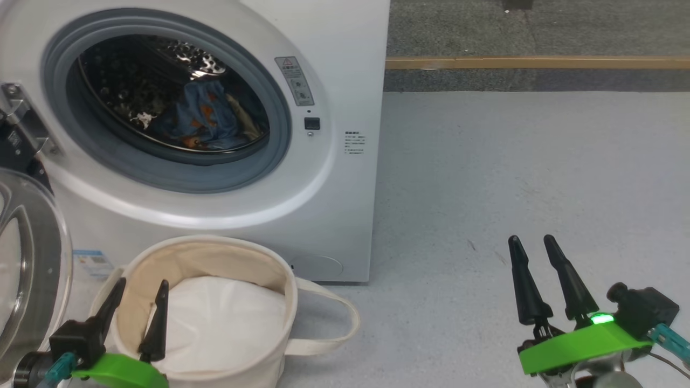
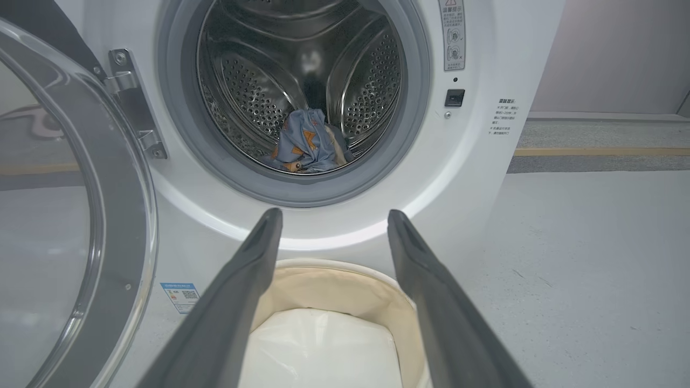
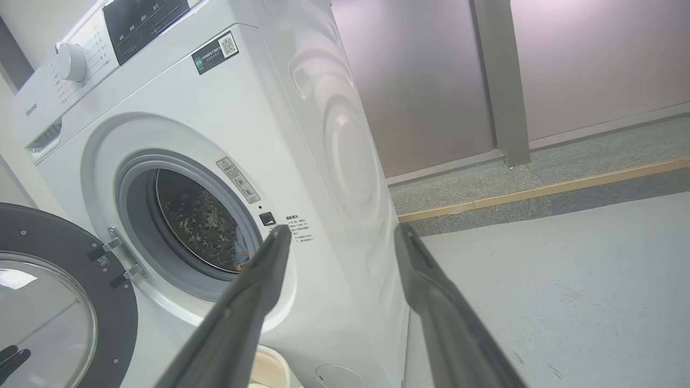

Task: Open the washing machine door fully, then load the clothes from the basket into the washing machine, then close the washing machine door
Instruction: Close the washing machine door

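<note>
Clothes (image 1: 202, 121) lie inside the washing machine (image 1: 334, 205). The washing machine door (image 1: 38, 258) hangs wide open at nine o'clock. The basket (image 1: 205, 264), at six o'clock, holds just white padding (image 1: 226, 323). Left gripper (image 1: 141, 283) and right gripper (image 1: 531, 238) are spread wide and hold nothing. Only shutting the door is left.

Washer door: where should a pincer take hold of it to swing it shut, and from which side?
Grip the door by its black rim at the free edge, opposite the hinge; leverage is probably best there. It stands swung out to the left of the washer, near the open left pincer, so come from that side with jaws straddling the thin rim. The bulging glass offers no hold.
</note>
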